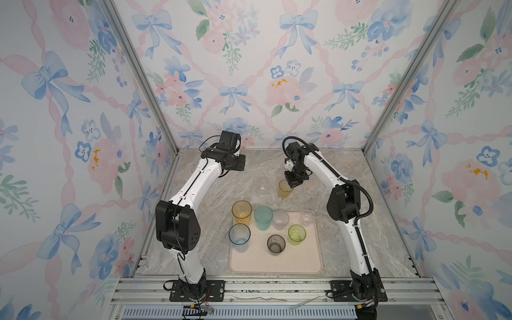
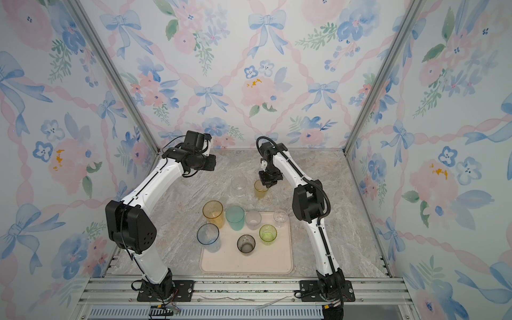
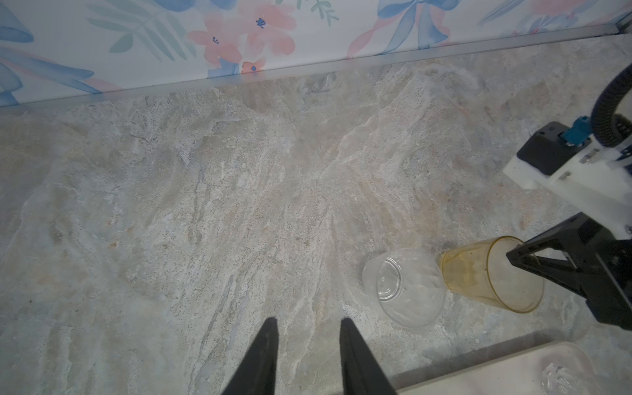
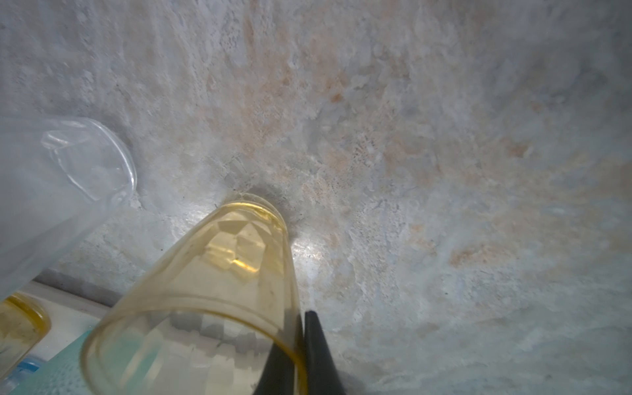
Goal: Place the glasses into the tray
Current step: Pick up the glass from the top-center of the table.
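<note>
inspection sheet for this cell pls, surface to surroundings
surface: marbled tabletop, no spills seen
job's things: tray holds seven glasses: tall amber, teal, pale blue, frosted white, lime green, smoky grey, small clear; second clear glass and short amber glass sit outside, beyond its far edge
clutter: nothing seen on the tabletop; loose strips on the front rail
pincers: left pincer open, empty, over bare tabletop; right pincer shut on the short amber glass's rim
cables: black hose along right arm; loose wires below the bases
surroundings: floral bow wallpaper, aluminium frame posts
</note>
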{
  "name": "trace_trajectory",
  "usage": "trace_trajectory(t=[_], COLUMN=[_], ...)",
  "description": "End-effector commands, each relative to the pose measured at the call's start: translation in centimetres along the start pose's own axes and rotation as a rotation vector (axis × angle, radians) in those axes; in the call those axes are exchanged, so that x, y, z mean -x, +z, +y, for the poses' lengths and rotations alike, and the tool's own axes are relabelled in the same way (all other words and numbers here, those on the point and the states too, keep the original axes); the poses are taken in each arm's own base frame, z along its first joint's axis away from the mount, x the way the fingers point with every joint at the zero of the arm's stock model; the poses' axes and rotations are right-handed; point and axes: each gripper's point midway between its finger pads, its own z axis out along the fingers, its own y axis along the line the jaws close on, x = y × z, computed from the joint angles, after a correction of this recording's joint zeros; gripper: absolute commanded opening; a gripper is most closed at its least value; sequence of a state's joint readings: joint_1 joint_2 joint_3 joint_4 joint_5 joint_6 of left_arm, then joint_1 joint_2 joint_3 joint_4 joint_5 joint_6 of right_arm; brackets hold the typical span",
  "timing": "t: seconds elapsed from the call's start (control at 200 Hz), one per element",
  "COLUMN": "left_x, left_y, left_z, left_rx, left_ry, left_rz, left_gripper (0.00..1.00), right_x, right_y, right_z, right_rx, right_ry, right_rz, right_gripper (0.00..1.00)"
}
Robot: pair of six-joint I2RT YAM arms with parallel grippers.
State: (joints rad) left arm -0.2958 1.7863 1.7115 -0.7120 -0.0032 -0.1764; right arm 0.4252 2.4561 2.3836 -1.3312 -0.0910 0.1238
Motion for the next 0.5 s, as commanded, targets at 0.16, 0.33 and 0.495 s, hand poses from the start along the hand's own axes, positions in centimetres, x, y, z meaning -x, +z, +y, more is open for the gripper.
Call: trace_trajectory(t=[0.16, 0.33, 0.495], left_x=[0.3, 0.3, 0.3], left_y=[-0.3, -0.4, -0.7], left_z=[0.4, 0.3, 0.2], left_rx=[0.0, -0.004, -0.008], left_ry=[0.015, 0.023, 0.03], left_rz=[0.001, 0.001, -0.003], left_gripper=[0.34, 0.34, 0.34], right_x=[0.5, 1.2, 0.5], right_y=[-1.9, -5.8, -10.7], right_z=[-0.6, -0.7, -1.1], right_rx=[-0.017, -0.033, -0.057], right_ry=[0.018, 0.018, 0.008], right_rz=[-0.05, -0.15, -0.239], right_gripper=[0.03, 0.01, 0.0])
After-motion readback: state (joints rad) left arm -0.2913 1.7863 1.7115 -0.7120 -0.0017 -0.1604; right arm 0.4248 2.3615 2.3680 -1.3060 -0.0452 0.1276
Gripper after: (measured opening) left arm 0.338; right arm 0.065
